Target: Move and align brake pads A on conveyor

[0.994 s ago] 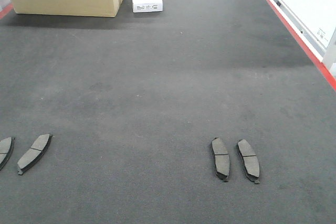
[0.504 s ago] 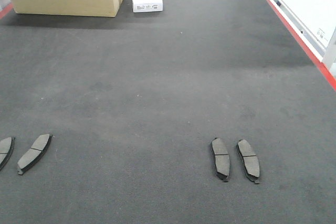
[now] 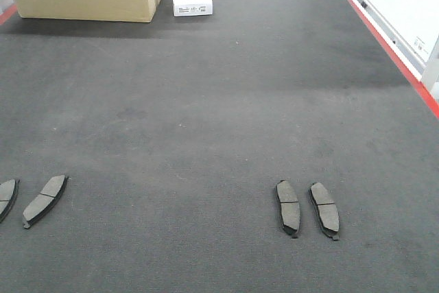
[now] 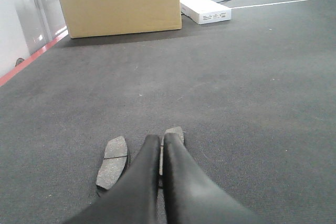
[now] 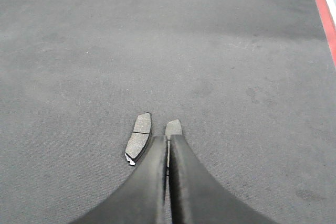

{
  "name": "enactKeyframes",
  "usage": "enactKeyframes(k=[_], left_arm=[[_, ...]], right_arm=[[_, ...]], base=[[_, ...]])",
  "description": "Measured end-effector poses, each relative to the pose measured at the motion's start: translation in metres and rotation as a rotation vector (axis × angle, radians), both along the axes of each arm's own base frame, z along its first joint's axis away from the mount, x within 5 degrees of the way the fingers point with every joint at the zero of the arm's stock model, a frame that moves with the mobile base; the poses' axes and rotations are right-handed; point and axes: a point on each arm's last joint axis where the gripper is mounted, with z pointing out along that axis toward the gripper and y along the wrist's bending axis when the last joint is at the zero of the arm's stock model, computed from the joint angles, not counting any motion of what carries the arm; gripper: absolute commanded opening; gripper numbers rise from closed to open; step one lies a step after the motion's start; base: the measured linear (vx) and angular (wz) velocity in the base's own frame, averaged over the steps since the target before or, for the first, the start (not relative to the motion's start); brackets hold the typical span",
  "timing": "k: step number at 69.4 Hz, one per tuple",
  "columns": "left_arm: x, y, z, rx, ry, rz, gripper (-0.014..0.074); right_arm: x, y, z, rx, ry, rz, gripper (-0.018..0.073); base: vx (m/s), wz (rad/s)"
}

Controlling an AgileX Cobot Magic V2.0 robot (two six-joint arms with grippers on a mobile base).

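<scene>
Left wrist: left claw (image 4: 160, 144) closed, empty.

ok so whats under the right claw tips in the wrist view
One brake pad pokes out past the shut right claw; the rest of it is covered. Another pad lies clear to its left on the conveyor.

Front view overlooks conveyor (image 3: 206, 101) from above; 2 wrist views skim it low, facing forward.
</scene>
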Motion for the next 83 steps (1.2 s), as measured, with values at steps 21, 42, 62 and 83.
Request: enactKeyframes(k=[21,42,62,83], left_arm=[[0.0,0.0,0.0,0.0,0.0,0.0,-0.0006],[0.0,0.0,0.0,0.002,0.0,0.0,-0.0006],[0.0,0.0,0.0,0.003,0.0,0.0,-0.0006],[0.0,0.0,0.0,0.003,0.0,0.0,-0.0006]], right_arm=[[0.0,0.0,0.0,0.0,0.0,0.0,-0.0012],[0.0,0.0,0.0,0.0,0.0,0.0,-0.0012],[0.0,0.0,0.0,-0.005,-0.001,0.0,-0.0012],[0.01,0.001,-0.053,-0.02,-0.012,-0.001,-0.0012]], base=[[0.0,0.0],[0.0,0.0],[0.0,0.0],[0.0,0.0]])
